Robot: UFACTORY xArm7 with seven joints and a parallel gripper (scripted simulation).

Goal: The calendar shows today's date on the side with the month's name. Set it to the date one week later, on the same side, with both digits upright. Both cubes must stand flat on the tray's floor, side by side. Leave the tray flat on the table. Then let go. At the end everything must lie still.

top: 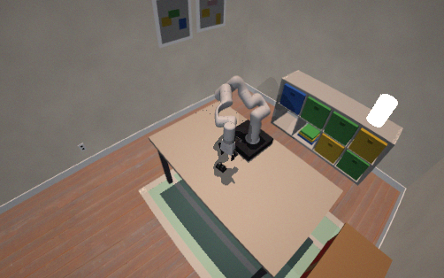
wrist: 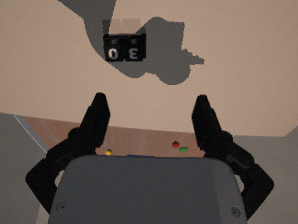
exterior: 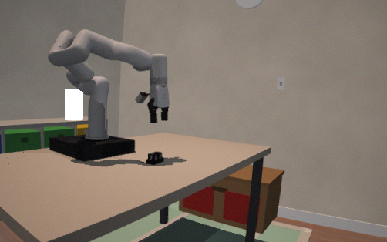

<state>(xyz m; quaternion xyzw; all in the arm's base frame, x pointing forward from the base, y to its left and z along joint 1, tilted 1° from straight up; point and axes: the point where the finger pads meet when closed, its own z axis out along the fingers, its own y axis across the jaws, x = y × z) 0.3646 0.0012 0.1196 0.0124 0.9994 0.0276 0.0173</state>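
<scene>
The calendar is a small dark tray (exterior: 154, 161) holding two black cubes side by side. It stands flat on the table (top: 274, 199) (exterior: 96, 181). In the wrist view the left cube (wrist: 115, 51) shows a white 0 and the right cube (wrist: 135, 51) shows a white 3. My gripper (top: 226, 154) (exterior: 159, 114) (wrist: 151, 104) is open and empty. It hangs well above the table, almost over the calendar, a little to the side of it away from the base. The arm's shadow falls across the calendar.
The arm's black base (top: 253, 145) (exterior: 92, 146) stands behind the calendar. The table's edge lies close by in the wrist view. A shelf with coloured bins (top: 336, 128) stands past the table. A wooden chest (exterior: 235, 200) sits on the floor.
</scene>
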